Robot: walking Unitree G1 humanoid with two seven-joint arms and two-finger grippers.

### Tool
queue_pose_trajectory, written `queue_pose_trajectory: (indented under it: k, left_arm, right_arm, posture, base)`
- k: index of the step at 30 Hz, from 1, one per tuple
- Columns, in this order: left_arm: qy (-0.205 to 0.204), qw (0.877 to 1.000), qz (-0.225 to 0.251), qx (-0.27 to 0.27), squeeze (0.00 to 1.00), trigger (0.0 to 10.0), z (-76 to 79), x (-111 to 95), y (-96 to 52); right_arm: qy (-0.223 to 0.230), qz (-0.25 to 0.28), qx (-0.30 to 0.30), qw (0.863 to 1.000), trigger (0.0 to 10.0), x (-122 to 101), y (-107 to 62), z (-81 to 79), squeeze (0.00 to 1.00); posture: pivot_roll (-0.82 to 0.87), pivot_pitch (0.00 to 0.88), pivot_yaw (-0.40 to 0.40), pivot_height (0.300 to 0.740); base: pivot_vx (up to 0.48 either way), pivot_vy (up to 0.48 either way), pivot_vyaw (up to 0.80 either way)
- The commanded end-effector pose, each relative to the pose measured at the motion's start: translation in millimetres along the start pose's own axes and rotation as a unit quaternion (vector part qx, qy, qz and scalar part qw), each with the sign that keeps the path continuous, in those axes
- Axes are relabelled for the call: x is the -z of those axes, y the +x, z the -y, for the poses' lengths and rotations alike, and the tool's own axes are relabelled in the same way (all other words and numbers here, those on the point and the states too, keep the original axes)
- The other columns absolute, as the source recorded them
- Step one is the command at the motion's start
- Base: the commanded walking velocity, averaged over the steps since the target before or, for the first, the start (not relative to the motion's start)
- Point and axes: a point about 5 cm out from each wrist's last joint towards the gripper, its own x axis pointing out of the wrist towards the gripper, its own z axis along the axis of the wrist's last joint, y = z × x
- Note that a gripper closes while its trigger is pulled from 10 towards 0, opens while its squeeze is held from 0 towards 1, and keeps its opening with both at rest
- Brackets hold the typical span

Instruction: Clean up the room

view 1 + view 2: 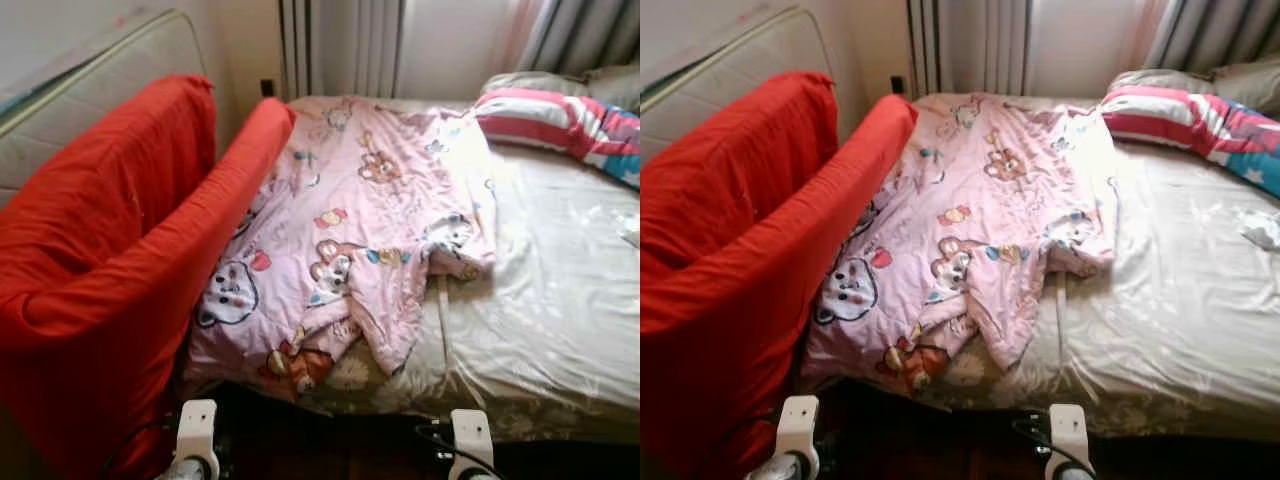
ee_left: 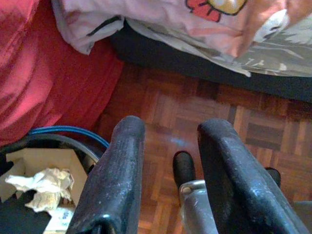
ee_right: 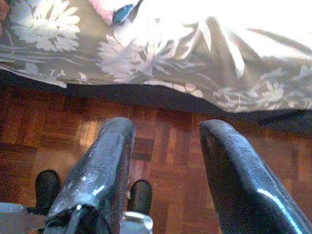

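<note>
progress: tidying looks barely begun; nothing is in my grasp yet.
done: little that i can judge.
left to do: the crumpled pink cartoon-print quilt (image 1: 340, 240) needs straightening.
quilt: bunched on the left half of the bed (image 1: 560, 300), near corner hanging off, beside the red fabric sofa (image 1: 110, 260).
left hand (image 2: 168, 170): fingers apart, empty, low over the parquet floor (image 2: 195, 112).
right hand (image 3: 165, 170): fingers apart, empty.

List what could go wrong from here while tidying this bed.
1. The pink cartoon blanket droops over the bed's foot edge toward the wooden floor; a careless pull could drag it off.
2. The red sofa presses against the bed's left side, so the left gripper has little room there.
3. Both grippers hang low and open, the right gripper near the floral bedsheet hem, which a finger might snag.
</note>
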Motion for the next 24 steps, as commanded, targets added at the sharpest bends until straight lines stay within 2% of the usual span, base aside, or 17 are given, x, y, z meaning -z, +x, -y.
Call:
queue_pose_trajectory:
  k: [1,10,13,16,24]
  left_arm:
    - [0.006,1.000,-0.006,-0.006,0.00,10.0,-3.3,3.2,-1.0]
    - [0.004,1.000,-0.001,-0.006,0.00,10.0,-2.5,1.0,-0.5]
    - [0.004,1.000,0.000,-0.006,0.00,10.0,-2.3,0.3,-0.4]
    - [0.004,1.000,0.002,-0.006,0.00,10.0,-2.1,-0.4,-0.2]
    - [0.000,1.000,0.026,-0.001,0.00,10.0,1.0,-10.7,1.7]
  right_arm:
    - [0.003,0.006,-0.005,1.000,10.0,-1.6,0.2,-5.4,0.00]
    - [-0.020,0.014,-0.011,1.000,10.0,-5.6,1.1,-5.8,0.00]
    - [-0.017,0.012,-0.014,1.000,10.0,-4.7,0.9,-6.3,0.00]
    - [-0.002,0.011,-0.012,1.000,10.0,-4.4,0.9,-6.2,0.00]
    - [0.002,0.048,-0.028,0.998,10.0,-24.0,4.6,-11.3,0.00]
  posture:
    - [-0.01,0.042,0.029,0.740]
    - [-0.02,0.043,0.029,0.740]
    - [-0.02,0.043,0.029,0.740]
    - [-0.02,0.043,0.028,0.740]
    - [-0.02,0.042,0.026,0.740]
  base:
    - [0.292,0.000,0.00]
    - [0.297,0.000,0.09]
    - [0.296,0.000,0.67]
    - [0.260,0.000,0.00]
    - [0.000,0.000,0.00]
